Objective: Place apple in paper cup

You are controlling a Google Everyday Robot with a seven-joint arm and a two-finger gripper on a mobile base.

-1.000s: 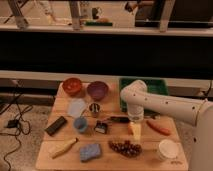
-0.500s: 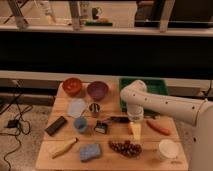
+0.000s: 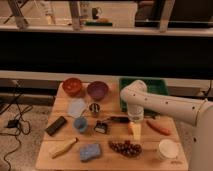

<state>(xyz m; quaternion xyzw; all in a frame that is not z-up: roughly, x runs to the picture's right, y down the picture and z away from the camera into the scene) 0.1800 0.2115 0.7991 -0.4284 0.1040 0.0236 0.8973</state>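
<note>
Just beside grapes (image 3: pixel 126 147) and carrot (image 3: pixel 158 127), hand (image 3: pixel 135 131), grip unclear; paper cup (image 3: pixel 167 149) near.

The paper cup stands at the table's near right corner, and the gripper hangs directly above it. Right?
Not quite. The paper cup does stand at the table's near right corner, but the camera view shows the gripper left of it in the picture, between the grape bunch and the carrot, not above it.

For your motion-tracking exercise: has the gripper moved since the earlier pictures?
No. The gripper stays just behind the grape bunch and left of the carrot, as before.
</note>
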